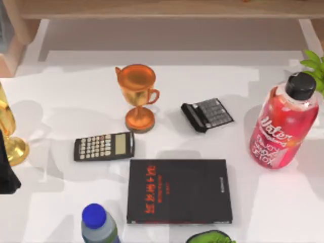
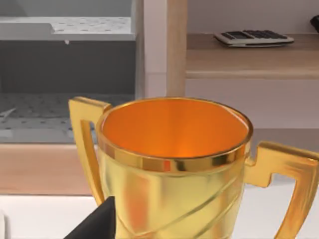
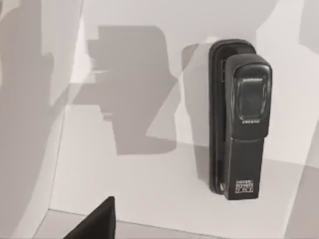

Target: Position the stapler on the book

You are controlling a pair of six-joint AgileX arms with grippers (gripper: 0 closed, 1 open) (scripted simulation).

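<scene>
The black book (image 1: 179,191) with red lettering lies flat near the table's front, around the middle. A black stapler (image 3: 244,119) lies on the white tabletop below my right wrist camera, a little away from a dark part of my right gripper (image 3: 97,221) at the picture's edge. My left arm (image 1: 7,174) stays at the table's far left edge, beside a gold trophy (image 2: 174,164). A dark part of my left gripper (image 2: 97,224) sits just in front of that trophy.
A copper trophy (image 1: 137,96) stands behind the book. Two calculators (image 1: 104,146) (image 1: 207,114) lie to either side of the trophy. A red bottle (image 1: 283,124) stands at the right. A blue-capped bottle (image 1: 98,225) and a green object (image 1: 210,237) flank the book's front edge.
</scene>
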